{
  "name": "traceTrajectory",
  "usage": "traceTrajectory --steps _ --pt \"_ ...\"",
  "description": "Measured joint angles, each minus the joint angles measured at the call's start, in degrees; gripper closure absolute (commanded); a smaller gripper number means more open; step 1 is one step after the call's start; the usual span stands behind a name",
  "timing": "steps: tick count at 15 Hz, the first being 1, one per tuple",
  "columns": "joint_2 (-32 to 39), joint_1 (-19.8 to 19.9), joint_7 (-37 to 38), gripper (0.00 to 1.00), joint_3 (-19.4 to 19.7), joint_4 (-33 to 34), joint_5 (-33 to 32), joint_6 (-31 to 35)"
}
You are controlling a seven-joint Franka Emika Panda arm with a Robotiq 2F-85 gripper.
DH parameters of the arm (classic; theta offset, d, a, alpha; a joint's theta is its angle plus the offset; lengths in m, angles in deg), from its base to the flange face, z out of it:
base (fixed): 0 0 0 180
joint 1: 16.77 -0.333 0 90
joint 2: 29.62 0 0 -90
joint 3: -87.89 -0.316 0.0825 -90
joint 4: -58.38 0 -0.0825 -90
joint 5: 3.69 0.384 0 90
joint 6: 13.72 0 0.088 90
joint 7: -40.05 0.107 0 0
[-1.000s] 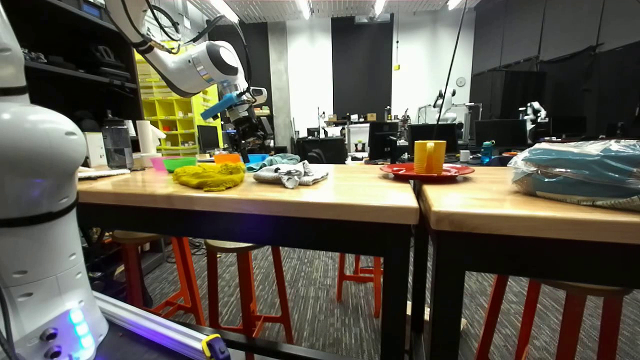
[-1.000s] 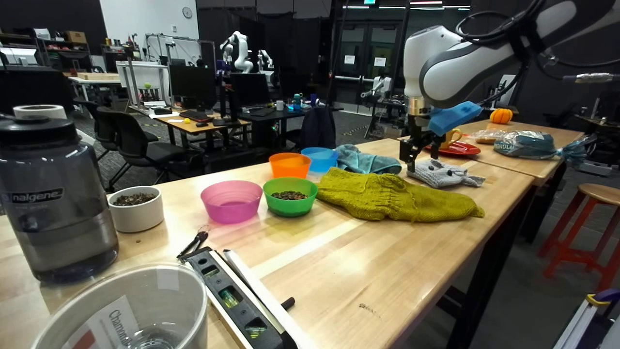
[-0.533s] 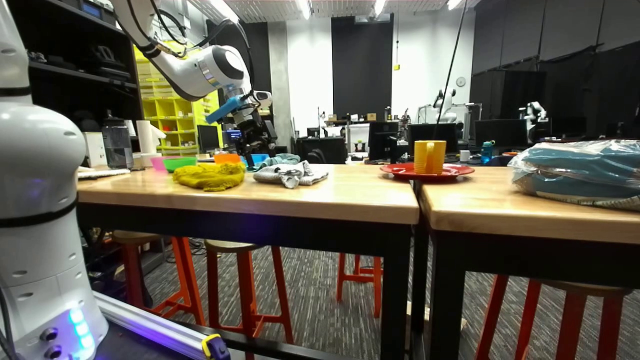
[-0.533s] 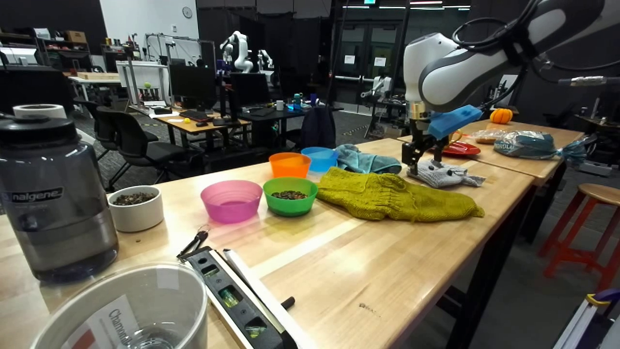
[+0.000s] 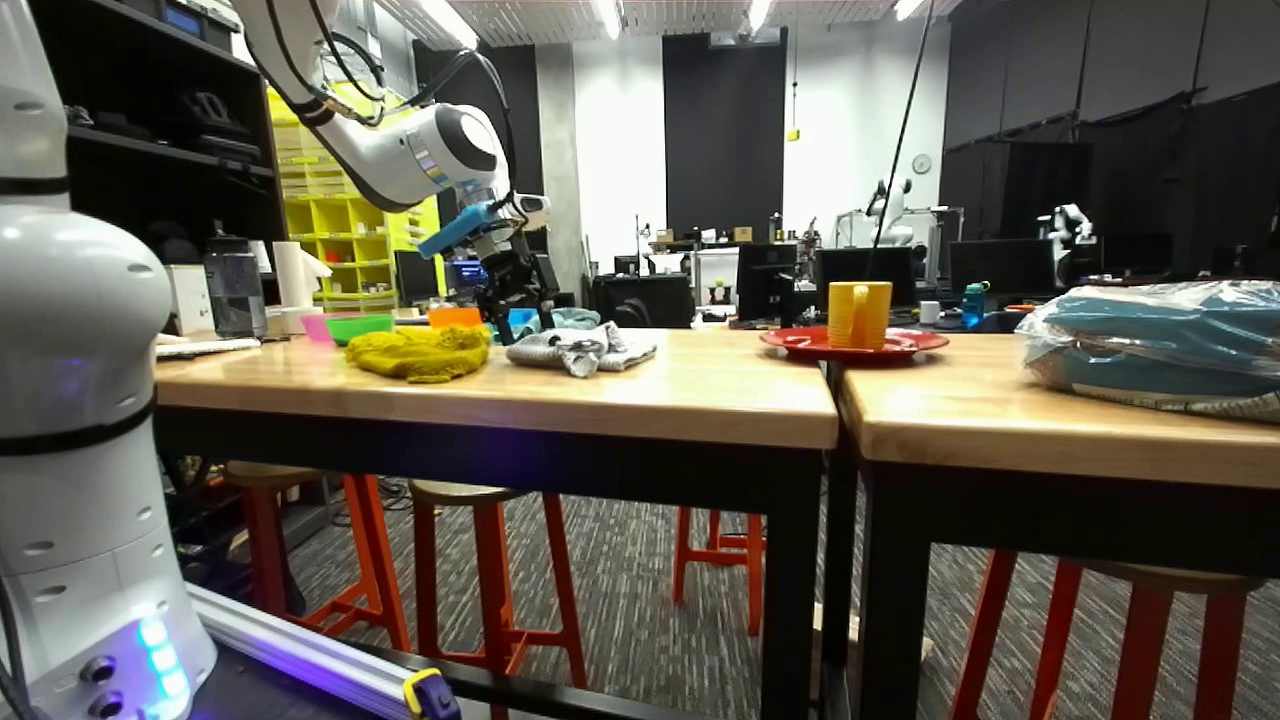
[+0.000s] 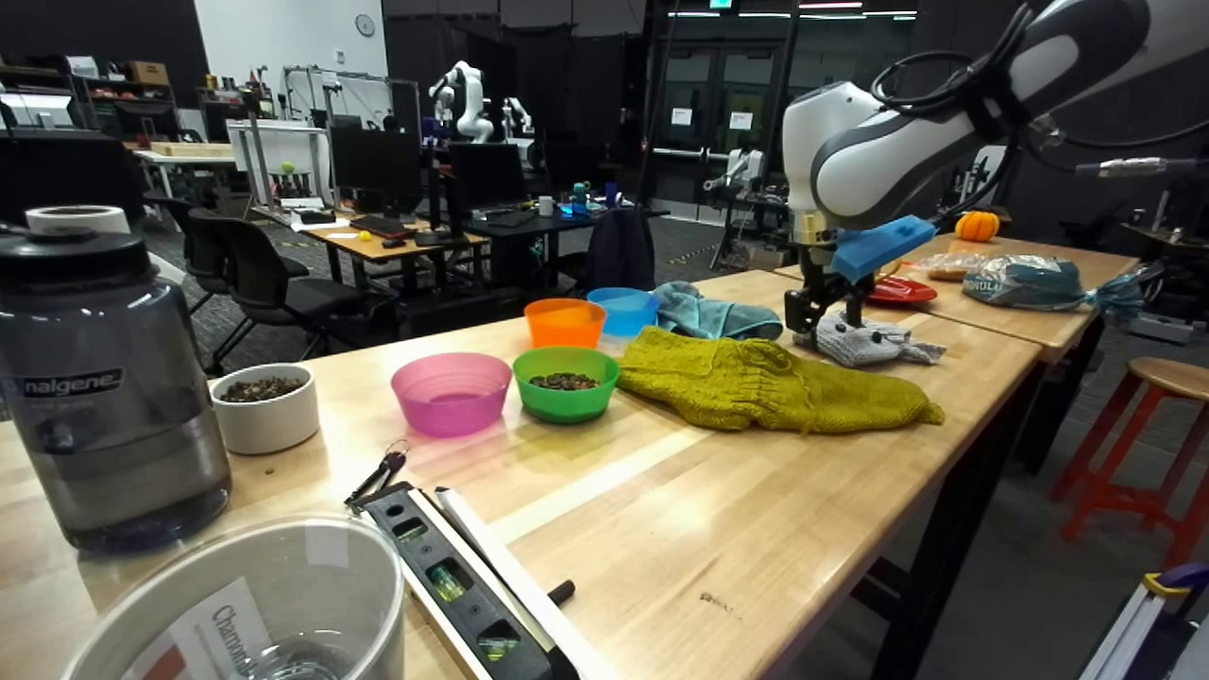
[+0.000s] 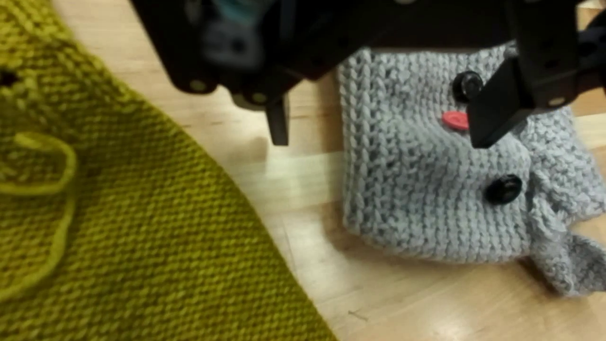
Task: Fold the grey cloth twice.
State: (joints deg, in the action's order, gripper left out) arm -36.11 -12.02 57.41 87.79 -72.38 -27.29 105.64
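Fingers (image 7: 279,125) stand parted on the Robotiq gripper (image 7: 381,141), which is released and hangs low at one edge of the grey knitted cloth (image 7: 426,189). In the wrist view, one finger is above the wooden tabletop (image 7: 284,189) and the other above the cloth, partly covering its red button (image 7: 453,120) (whether either touches, I cannot tell). Mustard knitwear (image 7: 165,227) lies just beside the gripper, past the finger over the tabletop. In both exterior views, a teal cloth (image 6: 718,313) lies near it and a red plate (image 5: 787,342) farther off.
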Motion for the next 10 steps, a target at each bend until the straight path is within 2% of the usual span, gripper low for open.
traceTrajectory --steps 8,10 --pt "1.73 -0.49 0.00 0.99 -0.07 0.96 0.00 -0.19" --pt "1.74 -0.51 0.00 1.00 -0.07 1.02 0.00 -0.19"
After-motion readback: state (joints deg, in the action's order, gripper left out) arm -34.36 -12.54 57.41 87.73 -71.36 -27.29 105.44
